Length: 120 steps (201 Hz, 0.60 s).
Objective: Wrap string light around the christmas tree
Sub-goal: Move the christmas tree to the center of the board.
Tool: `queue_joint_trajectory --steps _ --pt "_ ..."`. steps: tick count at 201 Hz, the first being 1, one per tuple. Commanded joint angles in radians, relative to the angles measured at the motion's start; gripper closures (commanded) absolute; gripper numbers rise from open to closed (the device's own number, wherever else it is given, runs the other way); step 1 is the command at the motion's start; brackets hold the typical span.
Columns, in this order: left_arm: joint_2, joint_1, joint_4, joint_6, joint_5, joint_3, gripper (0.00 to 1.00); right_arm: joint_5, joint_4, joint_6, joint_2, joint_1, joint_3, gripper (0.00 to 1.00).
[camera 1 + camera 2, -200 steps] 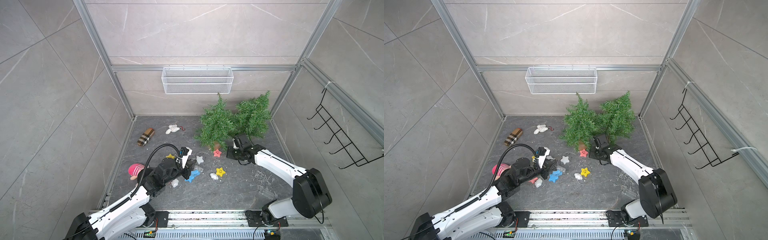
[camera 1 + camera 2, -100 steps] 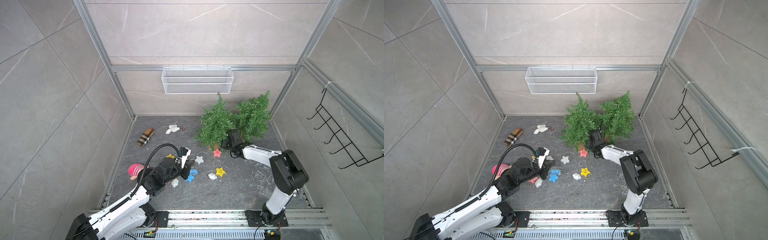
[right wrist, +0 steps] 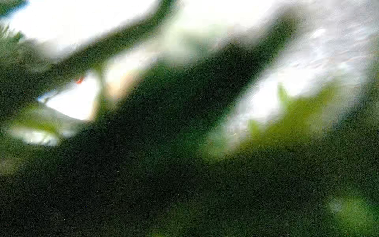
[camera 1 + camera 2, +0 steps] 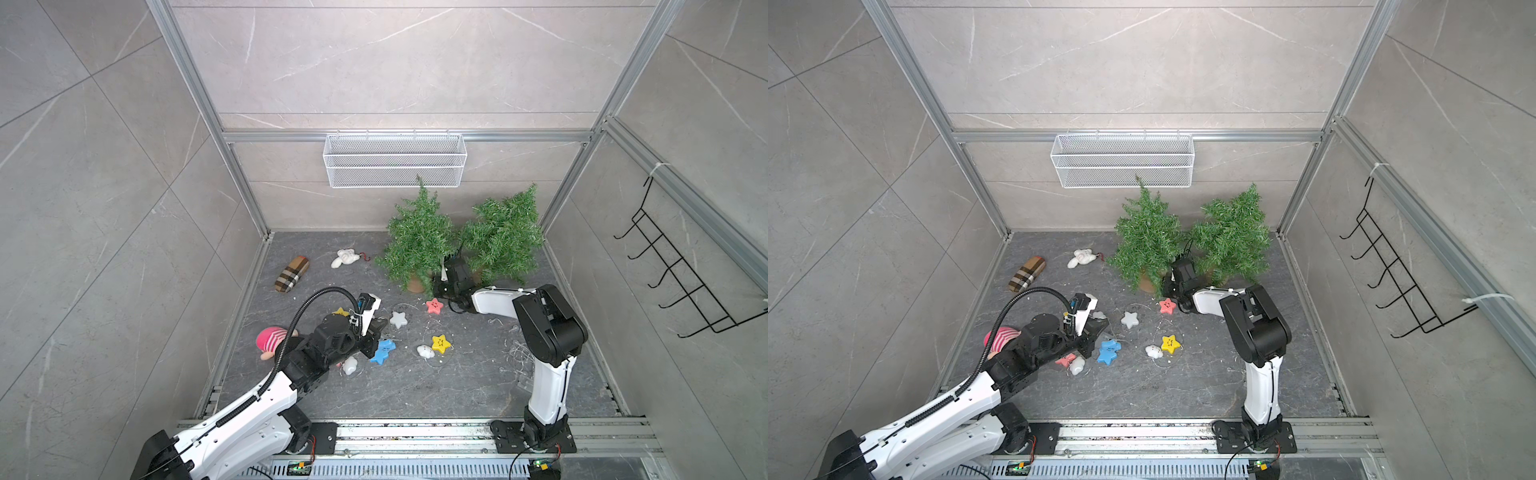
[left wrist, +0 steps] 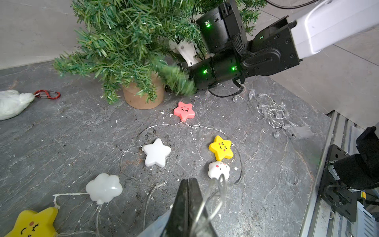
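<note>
Your left tool is fully closed. A thin loop of wire from the string light rises off the bench alongside its jaws, so treat the wire as pinched there. Your right tool is also closed and is pushed in under the lowest branches of the christmas tree, just beside its brown pot. Its wrist view shows only blurred green, so you cannot tell whether it has hold of anything. The string light lies spread on the bench in front of the tree, with the pink star nearest the pot and the yellow star and the clouds trailing back toward the left tool. None of it sits on the branches yet. The step in hand appears to be carrying the first run of wire to the tree. Raise the left tool until the stars clear the bench, then travel slowly, because the plastic shapes are likely to swing and snag on needles. Lay the wire deep into the lower branches, not over the tips. Watch the pot: it looks light and may tip under the right arm. Steer clear of the second tree and the tangle of small clear bulbs.
</note>
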Motion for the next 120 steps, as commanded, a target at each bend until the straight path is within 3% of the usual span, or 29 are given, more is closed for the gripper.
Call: queue_joint_trajectory --steps 1,53,72,120 --pt "-0.003 0.008 0.026 0.024 -0.002 0.044 1.0 -0.026 -0.016 -0.035 0.036 0.04 0.055 0.96" --pt "-0.014 0.013 0.014 0.03 -0.015 0.042 1.0 -0.037 -0.142 -0.092 0.061 0.132 0.154 0.95" --pt "-0.027 0.013 0.005 0.028 -0.021 0.041 1.0 -0.074 -0.179 -0.039 0.023 0.121 0.126 0.92" --pt "-0.052 0.015 -0.062 0.036 -0.055 0.066 1.0 -0.306 -0.226 0.112 -0.116 0.078 -0.024 0.7"
